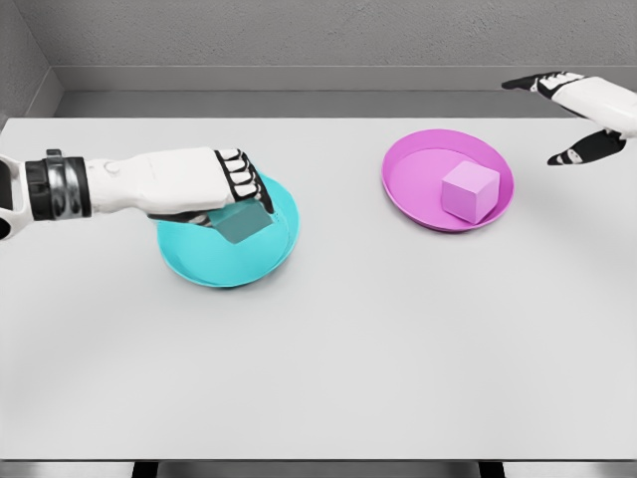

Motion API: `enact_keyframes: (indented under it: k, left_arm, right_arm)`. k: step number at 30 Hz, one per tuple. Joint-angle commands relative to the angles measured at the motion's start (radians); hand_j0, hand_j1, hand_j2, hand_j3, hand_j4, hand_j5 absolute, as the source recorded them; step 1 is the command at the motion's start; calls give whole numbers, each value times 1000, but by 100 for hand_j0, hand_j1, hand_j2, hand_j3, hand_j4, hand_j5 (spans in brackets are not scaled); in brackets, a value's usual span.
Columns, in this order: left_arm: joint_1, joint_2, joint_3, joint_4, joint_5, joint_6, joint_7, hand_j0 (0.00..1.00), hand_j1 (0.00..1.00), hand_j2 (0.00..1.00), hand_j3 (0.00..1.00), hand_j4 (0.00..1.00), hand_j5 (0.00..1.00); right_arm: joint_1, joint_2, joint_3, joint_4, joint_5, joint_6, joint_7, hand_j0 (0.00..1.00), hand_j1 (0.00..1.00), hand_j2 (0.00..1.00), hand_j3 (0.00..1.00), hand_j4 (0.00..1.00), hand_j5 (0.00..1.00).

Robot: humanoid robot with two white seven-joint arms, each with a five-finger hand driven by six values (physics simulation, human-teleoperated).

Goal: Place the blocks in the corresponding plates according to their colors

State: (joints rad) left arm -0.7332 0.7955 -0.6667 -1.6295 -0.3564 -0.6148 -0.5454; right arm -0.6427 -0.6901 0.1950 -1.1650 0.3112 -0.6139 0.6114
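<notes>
A teal block point(243, 223) is over the cyan plate point(224, 264) on the table's left half, and my left hand point(224, 189) is shut on it from above, fingers curled over its top and far side. I cannot tell whether the block touches the plate. A pink block point(470, 191) lies inside the magenta plate point(413, 179) on the right half. My right hand point(582, 119) hovers at the far right edge of the view, beside that plate, with fingers spread and nothing in them.
The light grey table point(328, 358) stretches wide toward its front edge. A grey wall runs behind the table's back edge.
</notes>
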Motion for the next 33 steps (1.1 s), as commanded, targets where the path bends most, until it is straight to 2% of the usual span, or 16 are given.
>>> enact_keyframes:
  k: [1, 4, 7, 8, 9, 10, 13, 15, 21, 22, 24, 25, 27, 28, 30, 33]
  left_arm:
    - [0, -1, 19, 100, 16, 4, -2, 35, 35, 35, 35, 35, 35]
    - [0, -16, 10, 149, 7, 4, -4, 35, 35, 35, 35, 35, 35]
    - [2, -32, -10, 152, -22, 4, -4, 40, 40, 40, 40, 40, 40]
    - [2, -44, -14, 161, -27, 4, -4, 47, 47, 47, 47, 47, 47]
    - [2, -47, -14, 184, -27, 4, -4, 62, 62, 62, 62, 62, 62]
    - [2, -53, -14, 200, -27, 4, -2, 72, 72, 72, 72, 72, 72]
    - [3, -55, -13, 203, -23, 4, -1, 91, 91, 91, 91, 91, 91]
    - [3, -55, -13, 204, -18, 4, 1, 99, 99, 99, 99, 99, 99]
    - [5, -45, 5, 203, -9, 4, 8, 100, 100, 100, 100, 100, 100]
    - [9, -19, 27, 204, 22, 4, 10, 100, 100, 100, 100, 100, 100]
    - [29, 50, 27, 229, 249, 4, 12, 100, 100, 100, 100, 100, 100]
    - [37, 80, 29, 284, 286, 4, 12, 100, 100, 100, 100, 100, 100]
    - [41, 87, 29, 399, 289, 4, 12, 100, 100, 100, 100, 100, 100]
    - [41, 87, 29, 430, 289, 4, 12, 100, 100, 100, 100, 100, 100]
    - [43, 87, 29, 471, 292, 4, 12, 100, 100, 100, 100, 100, 100]
    - [44, 79, 29, 487, 290, 4, 12, 100, 100, 100, 100, 100, 100]
  right_arm:
    - [0, -2, 0, -18, -7, 3, -1, 100, 100, 100, 100, 100, 100]
    - [3, -2, 0, -56, -7, 3, -1, 99, 99, 99, 99, 99, 99]
    - [12, -3, -2, -62, -7, 3, -1, 100, 100, 100, 100, 100, 100]
    - [12, -20, -3, -62, -7, 3, -1, 100, 100, 100, 100, 100, 100]
    - [12, -32, -5, -62, -7, 3, -1, 100, 100, 100, 100, 100, 100]
    - [12, -34, -6, -64, -7, 3, -1, 100, 100, 100, 100, 100, 100]
    - [14, -35, -5, -85, -7, 3, -1, 100, 100, 100, 100, 100, 100]
    - [32, -35, -6, -101, -7, 3, -1, 100, 100, 100, 100, 100, 100]
    - [37, -55, -6, -117, -7, 3, -1, 100, 100, 100, 100, 100, 100]
    - [37, -57, -8, -125, -7, 3, -1, 100, 100, 100, 100, 100, 100]
    - [43, -89, -8, -134, -9, 3, -1, 100, 100, 100, 100, 100, 100]
    - [51, -91, -8, -134, -9, 3, -1, 100, 100, 100, 100, 100, 100]
    - [51, -92, -8, -134, -9, 3, -1, 100, 100, 100, 100, 100, 100]
    - [52, -92, -8, -134, -9, 3, -1, 100, 100, 100, 100, 100, 100]
    - [61, -112, -9, -136, -9, 3, -1, 100, 100, 100, 100, 100, 100]
    - [63, -117, -9, -136, -9, 3, -1, 100, 100, 100, 100, 100, 100]
